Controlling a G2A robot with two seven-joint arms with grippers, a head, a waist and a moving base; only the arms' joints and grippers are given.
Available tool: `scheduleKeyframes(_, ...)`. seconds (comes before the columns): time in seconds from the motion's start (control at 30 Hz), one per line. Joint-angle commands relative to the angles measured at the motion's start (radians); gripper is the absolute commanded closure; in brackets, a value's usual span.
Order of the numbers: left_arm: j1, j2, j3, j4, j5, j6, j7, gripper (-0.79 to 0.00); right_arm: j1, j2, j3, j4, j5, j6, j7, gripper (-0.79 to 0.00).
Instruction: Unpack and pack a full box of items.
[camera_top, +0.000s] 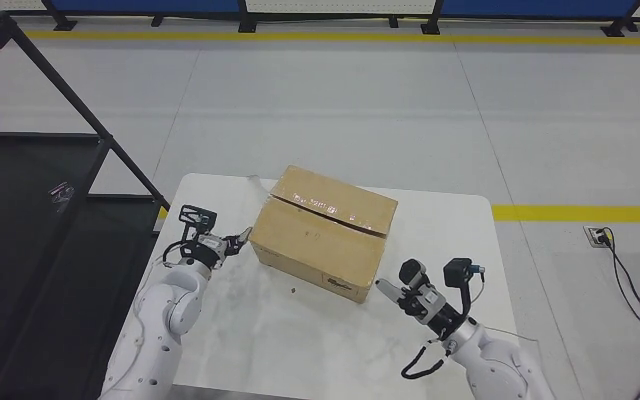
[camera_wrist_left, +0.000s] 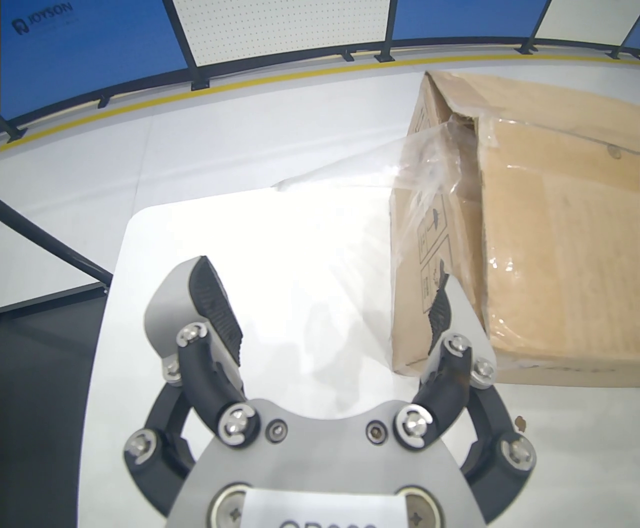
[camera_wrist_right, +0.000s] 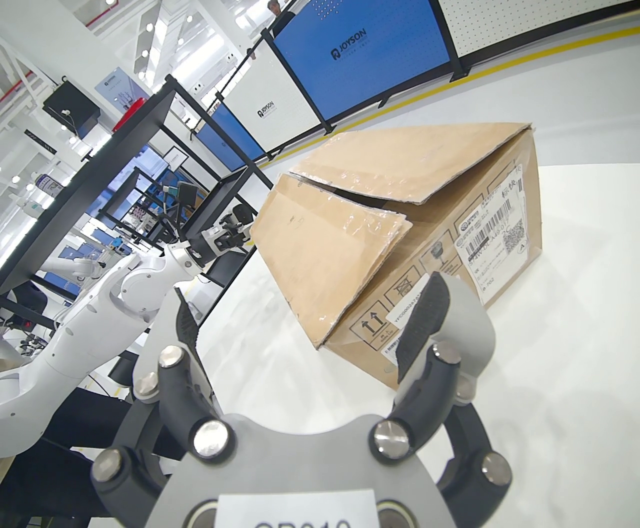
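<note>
- You can't see inside the box (camera_top: 323, 232): its flaps (camera_wrist_right: 350, 190) lie nearly shut, with a dark slit between them.
- It sits mid-way on the white bench (camera_top: 300, 335), with pale floor (camera_top: 400, 110) and a yellow line (camera_top: 565, 212) beyond.
- Left end effector (camera_wrist_left: 322, 280) sits just beside the box's 9 o'clock corner and right end effector (camera_wrist_right: 310, 295) near 5 o'clock. Both are spread wide and empty.

White table (camera_top: 265, 330), black rack (camera_top: 55, 260), blue panels (camera_wrist_left: 100, 50)

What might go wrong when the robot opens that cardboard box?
The cardboard box sits near the far edge of the table, so a push might slide it off. Loose clear tape hangs at one corner and could snag the open left gripper.
</note>
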Motion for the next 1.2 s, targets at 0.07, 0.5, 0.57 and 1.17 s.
scheduleKeyframes(0.07, 0.01, 0.003, 0.003, -0.017, -0.002, -0.034, -0.008, -0.785, 0.003, 0.0, -0.002, 0.003, 0.0, 0.005, -0.002, -0.785)
scheduleKeyframes(0.5, 0.035, 0.012, 0.029, -0.071, 0.041, -0.099, -0.035, -0.785, -0.002, 0.003, 0.001, 0.005, 0.015, 0.006, -0.012, -0.785)
scheduleKeyframes(0.57, 0.038, 0.013, 0.032, -0.079, 0.043, -0.108, -0.042, -0.785, -0.002, 0.003, 0.001, 0.007, 0.017, 0.006, -0.014, -0.785)
scheduleKeyframes(1.17, 0.069, 0.023, 0.044, -0.138, 0.035, -0.158, -0.074, -0.785, 0.024, 0.004, -0.011, 0.032, 0.035, 0.006, -0.011, -0.785)
